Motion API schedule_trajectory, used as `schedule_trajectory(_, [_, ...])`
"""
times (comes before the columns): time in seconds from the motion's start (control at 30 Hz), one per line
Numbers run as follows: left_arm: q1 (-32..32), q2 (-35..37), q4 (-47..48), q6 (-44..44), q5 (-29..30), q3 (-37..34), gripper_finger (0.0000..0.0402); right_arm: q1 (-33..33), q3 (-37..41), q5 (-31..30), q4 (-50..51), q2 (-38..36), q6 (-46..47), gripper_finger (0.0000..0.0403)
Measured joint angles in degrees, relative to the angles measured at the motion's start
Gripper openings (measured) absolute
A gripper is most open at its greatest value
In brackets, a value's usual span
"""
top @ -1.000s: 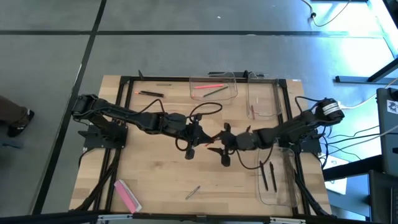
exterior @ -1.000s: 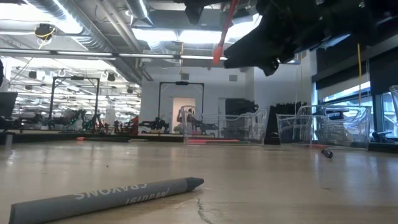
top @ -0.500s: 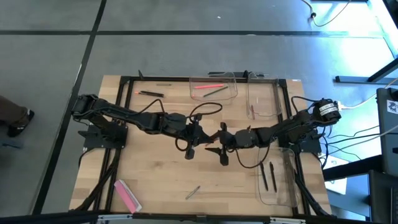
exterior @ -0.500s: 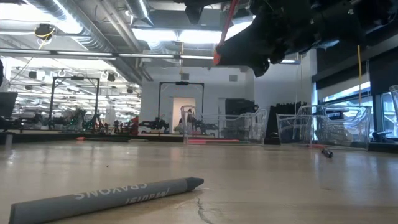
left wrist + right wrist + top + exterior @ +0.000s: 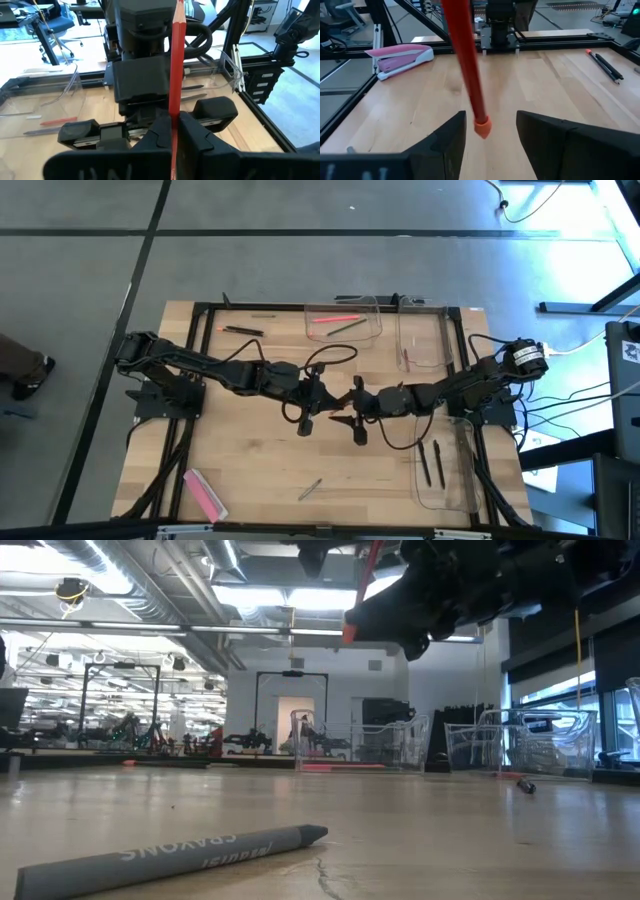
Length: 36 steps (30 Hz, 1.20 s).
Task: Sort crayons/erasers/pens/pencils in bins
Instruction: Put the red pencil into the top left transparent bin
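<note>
A red pencil [image 5: 177,60] with an orange eraser end [image 5: 482,127] is held high over the table's middle by my left gripper [image 5: 173,124], which is shut on it. In the low view the pencil [image 5: 361,590] slants, orange end lowest. My right gripper [image 5: 490,125] is open and faces the left one [image 5: 318,402]; its fingers stand on either side of the orange end without touching it. Three clear bins stand at far centre [image 5: 343,322], far right [image 5: 425,340] and near right [image 5: 445,470]. A pink-and-white stapler lies near the front left. My left gripper pinches the pencil's shaft [image 5: 175,105] between its two fingers. The pencil runs on past the fingertips toward my right gripper. It is lifted clear of the table and slants, the orange end low.
A grey crayon [image 5: 170,858] lies near the front edge, also in the high view [image 5: 311,489]. Black pens [image 5: 243,330] lie at the far left. Dark pens [image 5: 430,463] lie in the near right bin, thin sticks [image 5: 335,318] in the far centre bin. Black frame bars [image 5: 190,380] border the table.
My right gripper has moved a little toward the table's left, closer to my left gripper, so the pencil's orange end now stands between its open fingers. The pencil has stayed held aloft.
</note>
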State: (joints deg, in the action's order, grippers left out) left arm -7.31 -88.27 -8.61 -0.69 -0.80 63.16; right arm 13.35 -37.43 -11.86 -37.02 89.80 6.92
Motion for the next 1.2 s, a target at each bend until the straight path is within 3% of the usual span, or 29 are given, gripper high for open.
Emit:
schedule_trajectory(0.43, [0.0,-0.02,-1.1,-1.35,0.01,0.0,0.0,-0.12,-0.02,0.11,0.0,0.0,-0.17,0.0169])
schedule_trajectory(0.93, [0.0,-0.02,-1.13,-1.37,0.15,0.0,0.0,-0.12,-0.04,0.14,0.0,0.0,-0.16,0.0074])
schedule_trajectory(1.2, [0.02,-0.02,-1.13,-1.38,0.2,0.0,0.0,-0.07,-0.04,0.15,0.02,0.0,-0.2,0.005])
